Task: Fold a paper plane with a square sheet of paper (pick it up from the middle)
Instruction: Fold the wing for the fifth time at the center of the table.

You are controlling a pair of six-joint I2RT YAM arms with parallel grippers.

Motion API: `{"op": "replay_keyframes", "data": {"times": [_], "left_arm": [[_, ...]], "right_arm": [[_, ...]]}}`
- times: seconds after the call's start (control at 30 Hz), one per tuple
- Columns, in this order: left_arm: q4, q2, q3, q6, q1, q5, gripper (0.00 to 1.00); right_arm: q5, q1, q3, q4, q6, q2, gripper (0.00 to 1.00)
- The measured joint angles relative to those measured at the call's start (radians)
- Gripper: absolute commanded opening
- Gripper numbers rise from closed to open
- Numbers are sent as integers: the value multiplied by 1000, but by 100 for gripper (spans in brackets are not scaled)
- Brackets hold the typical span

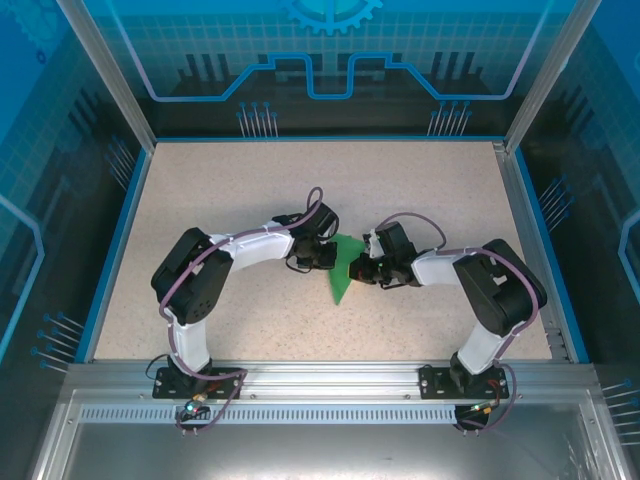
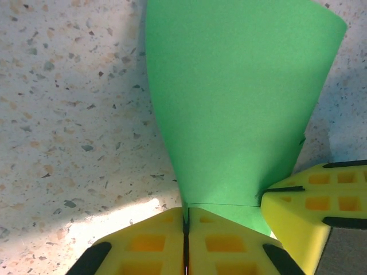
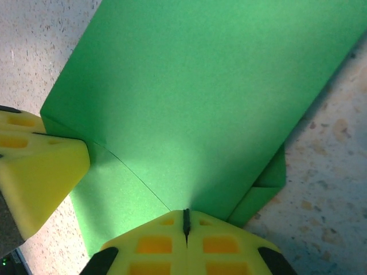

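Note:
The green sheet of paper [image 1: 341, 275] lies mid-table, folded into a creased wedge that points toward the near edge. My left gripper [image 1: 326, 252] reaches it from the left and is slightly open at its edge; the paper [image 2: 229, 103] curves up from between the yellow fingertips [image 2: 163, 229]. From the right, my right gripper [image 1: 360, 268] is shut, with its tips against the paper [image 3: 189, 97]. Whether a layer sits between them is hidden. A crease runs from these tips [image 3: 221, 229] to the left gripper's finger [image 3: 40, 172]. The right gripper's finger [image 2: 312, 200] touches the paper.
The speckled table [image 1: 240, 190] is bounded by a blue rim [image 1: 115, 240] and dark, blue-patterned enclosure walls. An aluminium rail [image 1: 320, 375] with both arm bases runs along the near edge. The two wrists stand close together over the middle.

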Motion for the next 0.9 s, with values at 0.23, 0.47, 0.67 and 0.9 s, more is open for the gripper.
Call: {"op": "replay_keyframes", "data": {"times": [0.23,0.47,0.67,0.9], "left_arm": [[-23,1,34,21,-26,-26,12],[-40,16,72,43,-70,-60,12],[-57,39,98,48,-81,-72,14],[-77,46,105,48,-83,-101,26]], "right_arm": [[0,0,5,-10,-9,2,0],[-2,0,2,-3,-8,2,0],[-10,-1,-17,37,0,2,0],[-11,-1,-24,50,0,2,0]]}}
